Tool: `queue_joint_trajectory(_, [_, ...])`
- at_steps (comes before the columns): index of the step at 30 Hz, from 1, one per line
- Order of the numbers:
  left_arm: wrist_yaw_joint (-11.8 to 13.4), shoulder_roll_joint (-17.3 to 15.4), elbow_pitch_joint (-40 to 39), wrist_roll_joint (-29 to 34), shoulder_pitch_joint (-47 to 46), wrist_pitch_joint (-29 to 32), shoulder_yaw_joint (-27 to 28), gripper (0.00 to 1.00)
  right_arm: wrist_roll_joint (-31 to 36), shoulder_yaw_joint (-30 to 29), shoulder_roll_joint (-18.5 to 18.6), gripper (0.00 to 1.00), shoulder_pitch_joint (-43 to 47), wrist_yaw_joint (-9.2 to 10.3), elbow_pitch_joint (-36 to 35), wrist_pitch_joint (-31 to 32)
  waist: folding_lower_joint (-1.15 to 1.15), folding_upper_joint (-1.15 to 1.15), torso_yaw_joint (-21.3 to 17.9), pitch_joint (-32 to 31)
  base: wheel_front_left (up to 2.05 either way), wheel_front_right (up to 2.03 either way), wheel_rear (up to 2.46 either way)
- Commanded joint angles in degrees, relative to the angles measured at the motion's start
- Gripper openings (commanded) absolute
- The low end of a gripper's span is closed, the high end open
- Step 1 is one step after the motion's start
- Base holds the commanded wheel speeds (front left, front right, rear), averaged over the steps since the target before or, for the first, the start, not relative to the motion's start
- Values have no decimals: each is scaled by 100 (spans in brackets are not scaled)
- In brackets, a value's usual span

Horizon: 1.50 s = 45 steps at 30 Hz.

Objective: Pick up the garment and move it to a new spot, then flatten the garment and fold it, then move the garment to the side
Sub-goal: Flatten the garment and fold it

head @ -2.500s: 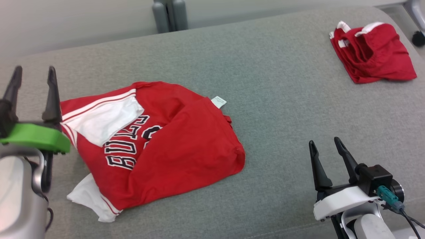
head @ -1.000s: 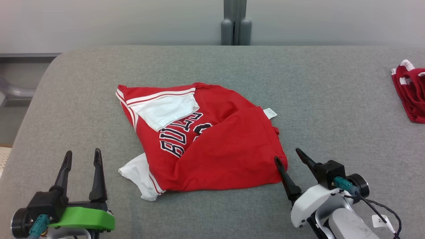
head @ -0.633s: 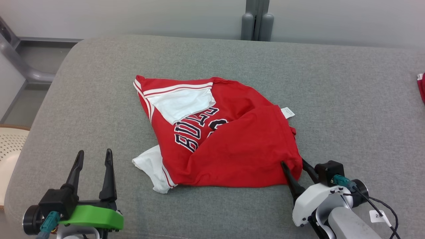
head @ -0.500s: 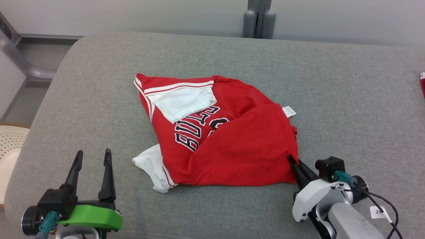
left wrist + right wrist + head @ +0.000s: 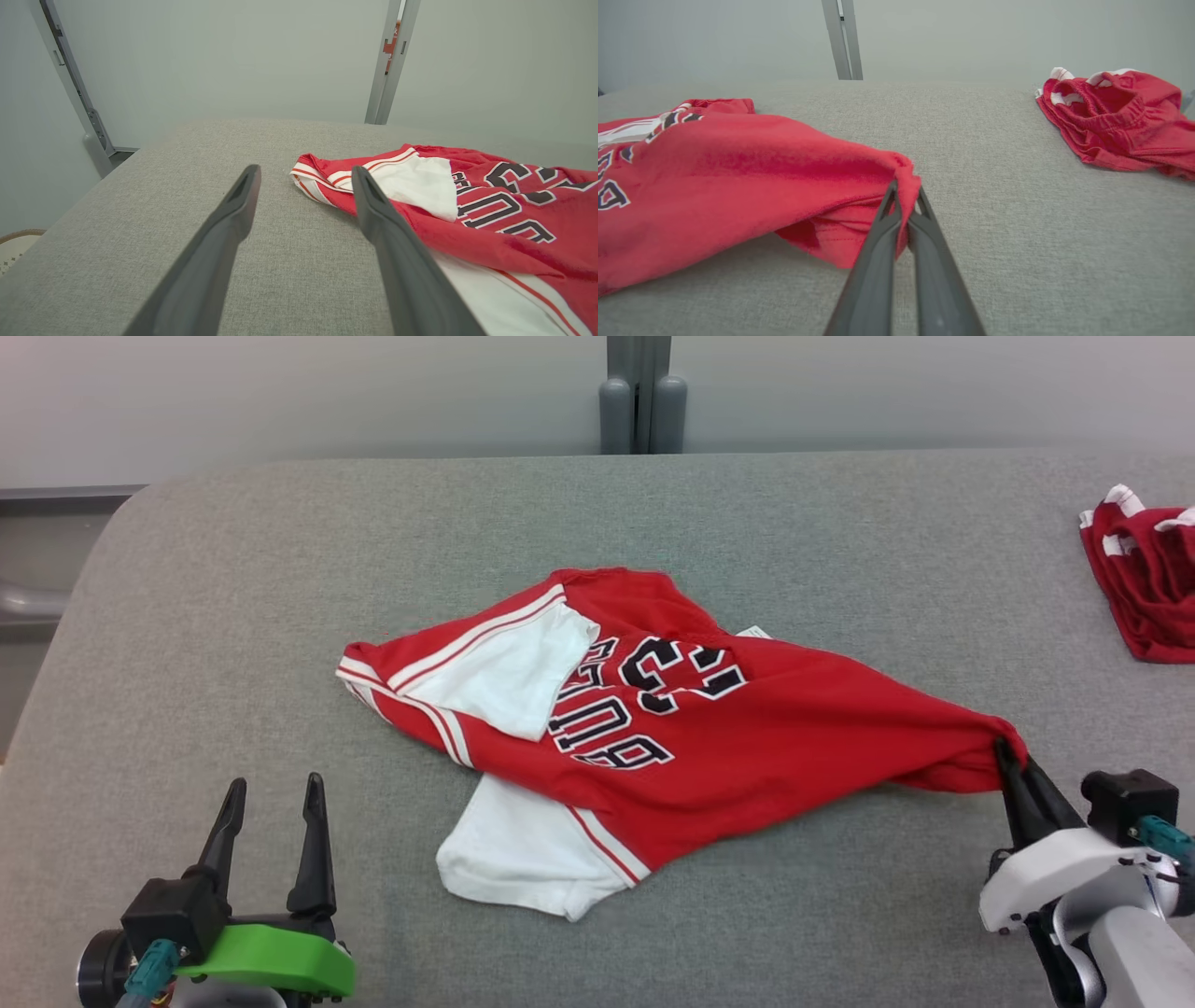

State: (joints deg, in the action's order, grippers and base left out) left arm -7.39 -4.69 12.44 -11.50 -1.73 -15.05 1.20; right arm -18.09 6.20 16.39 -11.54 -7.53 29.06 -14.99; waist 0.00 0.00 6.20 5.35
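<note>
My right jaws clench the right corner of the red-and-white lettered jersey [image 5: 794, 709], stretched across the middle of the grey fabric surface [image 5: 280, 569]; that corner seems slightly lifted. My left jaws stand released, apart from it.

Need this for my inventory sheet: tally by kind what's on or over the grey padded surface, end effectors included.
Red-and-white jersey top: 1
Crumpled red shorts: 1
End effectors: 2, the left end effector open, the right end effector shut on a corner of the jersey top
Total: 4
</note>
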Motion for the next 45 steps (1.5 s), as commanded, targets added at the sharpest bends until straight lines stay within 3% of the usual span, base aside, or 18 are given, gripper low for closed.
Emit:
queue_joint_trajectory(1, [-16, 1, 20, -38, 39, -14, 4, 100, -87, -93, -10, 0, 176, 8, -70, -24, 0, 0, -89, -11, 0, 0, 0])
queue_joint_trajectory(6, [-16, 11, 33, -55, 35, -14, 34, 100, -177, -153, -156, 0, 452, 7, -228, -24, 0, 0, -164, -27, 0, 0, 0])
queue_joint_trajectory(7, [-16, 12, 33, -57, 51, -14, 43, 100, -175, -132, -195, 28, 469, 8, -293, -24, 0, 0, -183, -38, 0, 0, 0])
queue_joint_trajectory(8, [-16, 12, 34, -52, 68, -14, 50, 100, -148, -140, -223, 90, 484, 8, -351, -24, 0, 0, -199, -49, 0, 0, 0])
queue_joint_trajectory(9, [-16, 11, 37, -47, 83, -14, 58, 100, -141, -146, -269, 100, 508, 8, -384, -24, 0, 0, -211, -64, 0, 0, 0])
queue_joint_trajectory(20, [-16, -41, 24, -1, 217, -14, 173, 100, 345, -547, -610, 100, 873, 7, -1283, -25, 0, 0, -399, -297, 0, 0, 0])
queue_joint_trajectory(31, [-16, -16, -67, 50, 347, -14, 287, 100, 670, -520, -873, 100, 1459, 7, -2254, -22, 0, 0, -547, -417, 0, 0, 0])
queue_joint_trajectory(45, [-16, -38, -167, 92, 474, -14, 284, 100, 771, -403, -953, 100, 1694, 7, -2510, -22, 0, 0, -583, -506, 0, 0, 0])
